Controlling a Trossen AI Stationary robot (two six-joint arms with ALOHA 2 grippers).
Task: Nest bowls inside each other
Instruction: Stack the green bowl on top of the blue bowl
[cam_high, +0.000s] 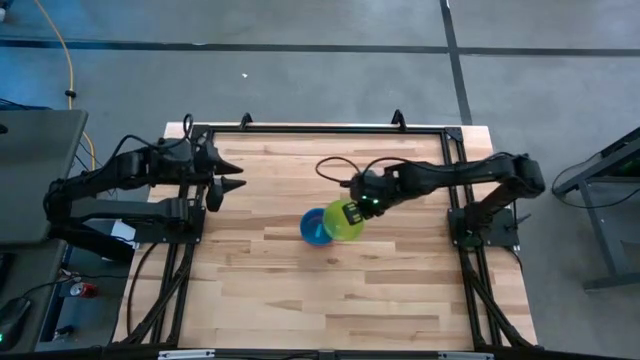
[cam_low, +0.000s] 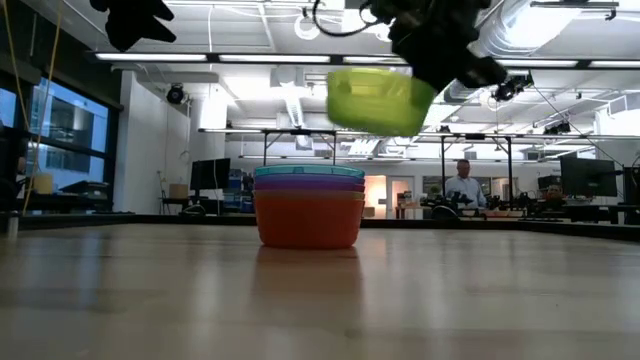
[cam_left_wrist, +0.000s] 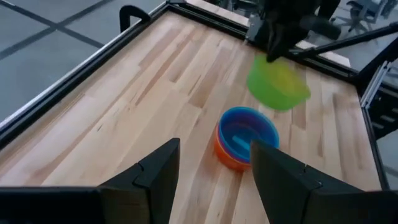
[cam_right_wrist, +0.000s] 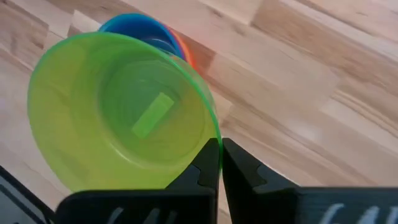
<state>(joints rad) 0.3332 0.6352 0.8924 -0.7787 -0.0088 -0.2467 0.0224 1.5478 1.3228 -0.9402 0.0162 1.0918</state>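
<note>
Green bowl (cam_high: 346, 220) held above stacked bowls (cam_low: 309, 206) by right gripper (cam_high: 356, 210).

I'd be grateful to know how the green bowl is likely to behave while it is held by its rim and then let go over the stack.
The green bowl probably is light and stiff: the right gripper carries it tilted by a rim pinch alone without visible sagging. Its smooth plastic may slip. Released off-centre over the stack, it could settle crooked or tip.

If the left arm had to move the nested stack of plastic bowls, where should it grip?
Probably the rim wall of the cyan-blue top bowl, from above, one finger inside and one outside: the stack sits upright and open-topped. The right gripper pinches the green bowl the same way.
</note>
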